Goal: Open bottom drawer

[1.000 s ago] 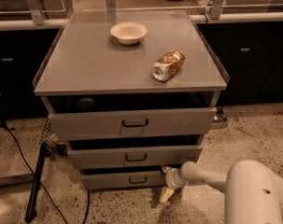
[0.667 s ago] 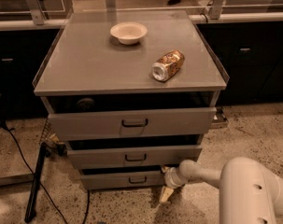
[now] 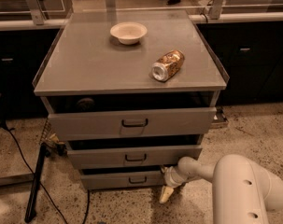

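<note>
The bottom drawer [image 3: 122,178] is the narrowest, lowest grey front of the cabinet, with a small dark loop handle [image 3: 137,179] at its centre. It stands slightly out from the cabinet, like the two drawers above it. My gripper [image 3: 166,190] is low at the drawer's right end, just off its corner and right of the handle. One pale finger [image 3: 165,194] points down toward the floor. My white arm [image 3: 244,185] reaches in from the lower right.
The mid-sized drawer [image 3: 134,157] and the widest top drawer [image 3: 131,122] sit above. A white bowl [image 3: 128,32] and a tipped can [image 3: 167,65] lie on the cabinet top. Black cables and a stand [image 3: 36,181] lie on the floor at left.
My arm has shifted slightly toward the left, nearer the cabinet. The gripper stays at the bottom drawer's right end and the drawers have not moved.
</note>
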Controlling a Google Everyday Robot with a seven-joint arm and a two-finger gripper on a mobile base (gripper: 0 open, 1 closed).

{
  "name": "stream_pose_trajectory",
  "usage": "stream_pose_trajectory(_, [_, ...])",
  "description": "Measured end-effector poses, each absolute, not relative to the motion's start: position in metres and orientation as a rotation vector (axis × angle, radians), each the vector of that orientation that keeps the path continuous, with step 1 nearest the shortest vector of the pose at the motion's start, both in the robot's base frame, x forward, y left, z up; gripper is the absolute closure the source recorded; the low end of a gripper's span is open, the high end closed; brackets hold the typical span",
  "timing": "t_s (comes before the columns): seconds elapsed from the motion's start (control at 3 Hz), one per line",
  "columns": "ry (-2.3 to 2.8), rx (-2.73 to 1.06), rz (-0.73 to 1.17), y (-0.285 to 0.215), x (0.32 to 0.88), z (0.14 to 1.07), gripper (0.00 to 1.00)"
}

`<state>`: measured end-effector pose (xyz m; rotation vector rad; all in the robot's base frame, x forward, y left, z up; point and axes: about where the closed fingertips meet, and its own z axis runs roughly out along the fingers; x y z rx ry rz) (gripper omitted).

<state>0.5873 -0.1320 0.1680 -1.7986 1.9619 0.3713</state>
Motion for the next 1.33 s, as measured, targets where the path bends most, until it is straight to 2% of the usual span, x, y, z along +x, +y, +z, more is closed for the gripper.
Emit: stream_pose_trajectory(1.33, [2.061,-1.829,0.511,-0.147,0.551,0.176,0.00])
